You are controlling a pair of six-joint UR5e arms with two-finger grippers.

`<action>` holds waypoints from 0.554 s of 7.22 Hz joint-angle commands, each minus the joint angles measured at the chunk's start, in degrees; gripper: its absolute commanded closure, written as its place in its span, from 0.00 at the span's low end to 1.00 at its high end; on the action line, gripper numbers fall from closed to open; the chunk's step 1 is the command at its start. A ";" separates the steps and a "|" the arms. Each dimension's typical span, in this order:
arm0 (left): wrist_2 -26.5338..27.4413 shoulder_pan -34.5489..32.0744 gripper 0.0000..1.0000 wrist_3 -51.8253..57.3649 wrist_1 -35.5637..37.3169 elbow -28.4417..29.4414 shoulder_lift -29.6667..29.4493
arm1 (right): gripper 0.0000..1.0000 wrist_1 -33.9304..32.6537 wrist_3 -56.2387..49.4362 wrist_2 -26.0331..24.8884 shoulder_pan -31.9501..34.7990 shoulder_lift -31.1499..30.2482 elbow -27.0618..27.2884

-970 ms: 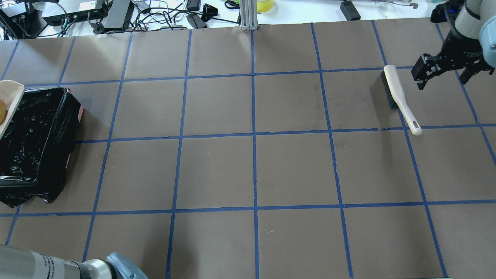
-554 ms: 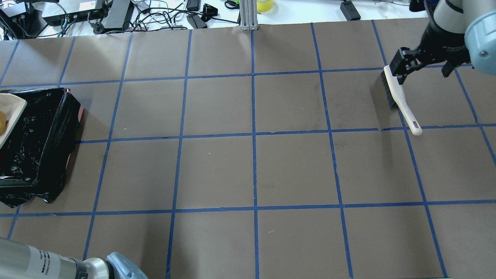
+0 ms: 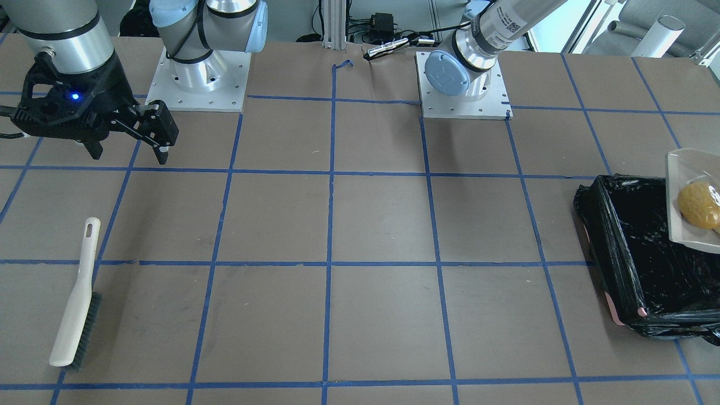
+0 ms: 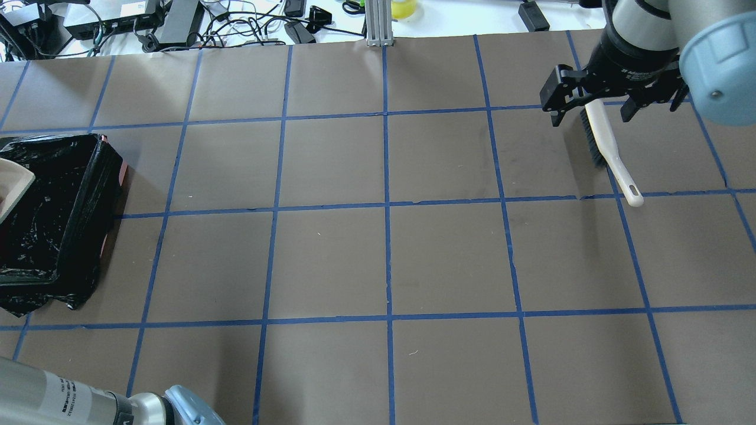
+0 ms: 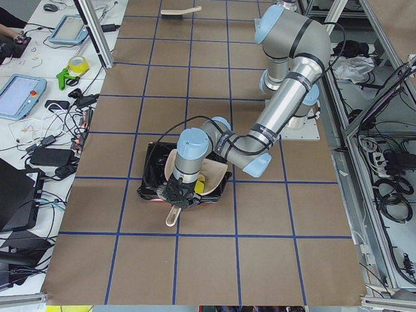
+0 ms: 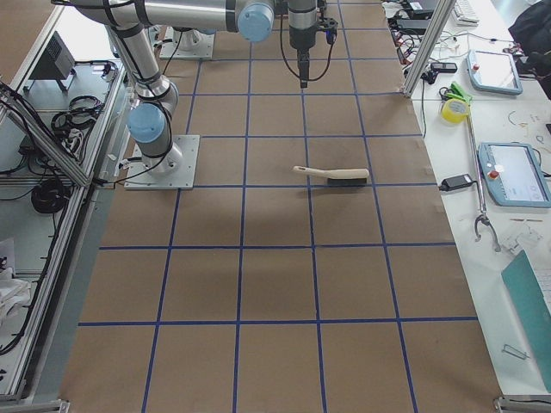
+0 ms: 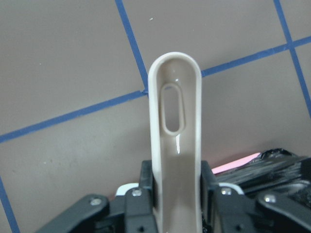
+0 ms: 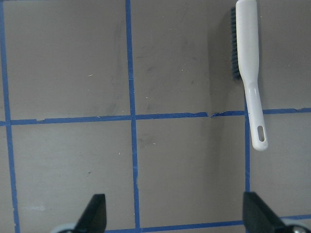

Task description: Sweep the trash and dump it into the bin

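left claw (image 7: 177, 194) clamped on the dustpan handle (image 7: 175, 145), holding it over the bin (image 3: 630, 247) at right edge, probably to tip the amber lump (image 3: 699, 204) in; right claw (image 8: 175, 211) wide open, empty.

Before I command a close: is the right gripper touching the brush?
Apart. In the front-facing view the right gripper hangs open, a wide gap separating it from the brush.
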 commanded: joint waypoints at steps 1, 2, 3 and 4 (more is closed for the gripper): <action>5.62 -4.41 1.00 3.30 8.06 -0.30 0.16 | 0.01 1.26 4.31 0.40 3.36 0.23 -1.54; 8.00 -6.69 1.00 3.13 9.84 -0.39 0.16 | 0.01 1.35 4.31 0.49 3.64 0.15 -1.55; 9.59 -8.28 1.00 3.82 12.29 -0.47 -0.01 | 0.00 1.44 4.31 0.49 3.73 0.06 -1.37; 11.52 -8.82 1.00 8.18 15.02 -1.17 -0.45 | 0.00 1.35 4.31 0.49 3.99 0.15 -1.37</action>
